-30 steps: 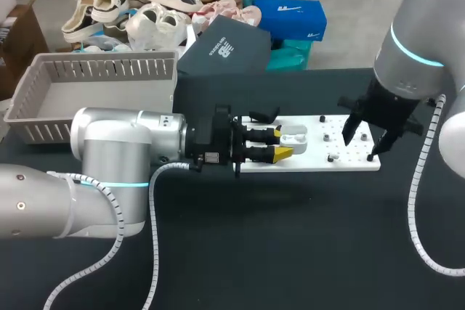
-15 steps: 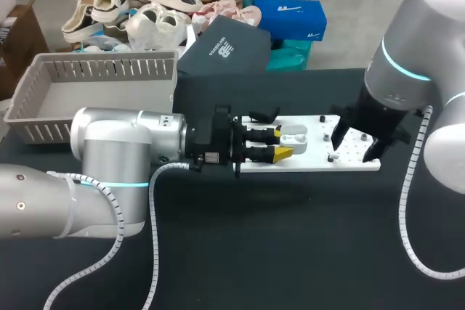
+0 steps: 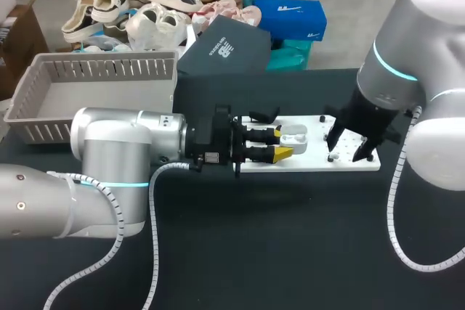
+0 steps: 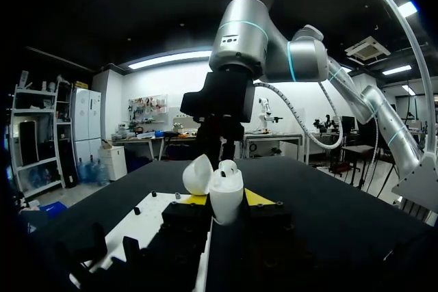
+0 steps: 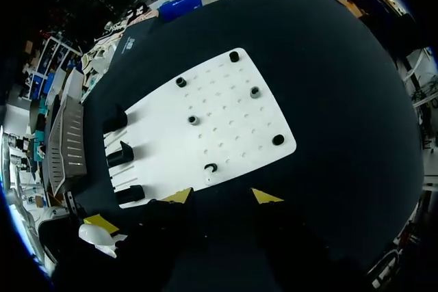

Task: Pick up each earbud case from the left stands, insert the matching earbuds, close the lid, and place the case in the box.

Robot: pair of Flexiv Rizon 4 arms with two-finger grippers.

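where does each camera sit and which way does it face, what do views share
Head view: fixed above and behind, looking down on the table; left claw gripping the earbud case, right claw over the white board.
Left wrist view: on the left wrist, looking level along its claw at the open case and the right arm beyond.
Right wrist view: on the right wrist, looking down on the board past its own open claw.
Shared: case and board show in all three.

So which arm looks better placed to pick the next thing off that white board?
Right. The right gripper hangs open over the white board, while the left gripper is shut on the open earbud case.
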